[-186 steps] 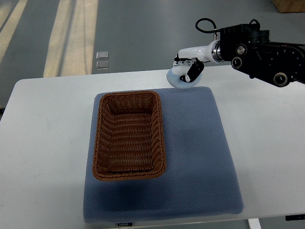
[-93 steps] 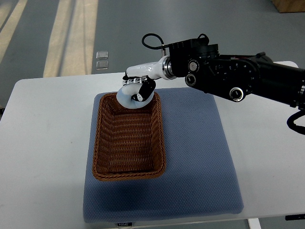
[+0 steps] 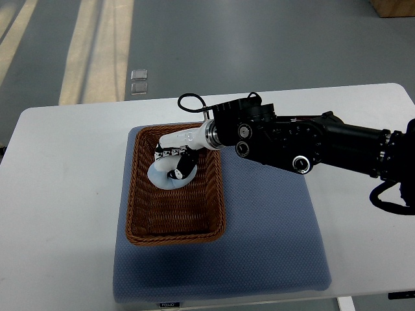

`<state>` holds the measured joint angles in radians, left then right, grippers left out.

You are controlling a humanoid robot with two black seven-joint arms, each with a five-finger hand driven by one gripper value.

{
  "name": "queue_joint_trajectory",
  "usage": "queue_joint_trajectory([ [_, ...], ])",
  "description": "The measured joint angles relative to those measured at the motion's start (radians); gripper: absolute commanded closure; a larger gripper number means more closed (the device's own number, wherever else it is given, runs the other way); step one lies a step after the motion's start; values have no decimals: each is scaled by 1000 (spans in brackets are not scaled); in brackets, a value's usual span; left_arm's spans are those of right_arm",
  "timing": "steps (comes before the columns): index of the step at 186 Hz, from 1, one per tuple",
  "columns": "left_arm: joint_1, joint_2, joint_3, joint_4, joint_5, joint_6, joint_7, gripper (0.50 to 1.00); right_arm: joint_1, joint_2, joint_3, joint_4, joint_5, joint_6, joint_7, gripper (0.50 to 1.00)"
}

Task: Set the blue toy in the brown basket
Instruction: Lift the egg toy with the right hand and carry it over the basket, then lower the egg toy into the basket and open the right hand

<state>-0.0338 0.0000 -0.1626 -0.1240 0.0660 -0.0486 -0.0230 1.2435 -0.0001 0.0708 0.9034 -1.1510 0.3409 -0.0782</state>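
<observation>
A brown wicker basket (image 3: 142, 223) sits on a blue-grey mat on the white table. My right hand (image 3: 174, 162) reaches in from the right, its black arm stretched across the mat. Its white and black fingers are curled on a pale blue toy (image 3: 162, 176), held inside the basket's upper half, low over the woven floor. I cannot tell whether the toy touches the floor. The left arm does not show.
The blue-grey mat (image 3: 272, 240) covers the middle of the white table (image 3: 58, 194). The table's far edge runs behind the basket, with grey floor beyond it.
My right hand has carried the pale blue toy left from the mat's far right corner, over the basket's far rim, and down into the basket.
</observation>
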Motion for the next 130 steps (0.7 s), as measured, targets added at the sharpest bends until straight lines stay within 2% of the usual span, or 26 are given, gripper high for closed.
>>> queue_joint_trajectory([
  [5, 0, 0, 0, 0, 0, 0, 0, 500, -4, 0, 0, -1, 0, 0, 0, 840],
  [8, 0, 0, 0, 0, 0, 0, 0, 500, -6, 0, 0, -1, -1, -1, 0, 787],
  [14, 0, 0, 0, 0, 0, 0, 0, 500, -9, 0, 0, -1, -1, -4, 0, 736],
  [33, 0, 0, 0, 0, 0, 0, 0, 500, -16, 0, 0, -1, -1, -16, -1, 695],
  [42, 0, 0, 0, 0, 0, 0, 0, 500, -19, 0, 0, -2, -1, -18, -1, 650],
  [79, 0, 0, 0, 0, 0, 0, 0, 500, -30, 0, -1, -2, 2, -19, -1, 638],
  [89, 0, 0, 0, 0, 0, 0, 0, 500, -30, 0, -1, -2, 4, -20, 0, 601],
  [130, 0, 0, 0, 0, 0, 0, 0, 500, 0, 0, 21, -1, 20, -20, 2, 599],
])
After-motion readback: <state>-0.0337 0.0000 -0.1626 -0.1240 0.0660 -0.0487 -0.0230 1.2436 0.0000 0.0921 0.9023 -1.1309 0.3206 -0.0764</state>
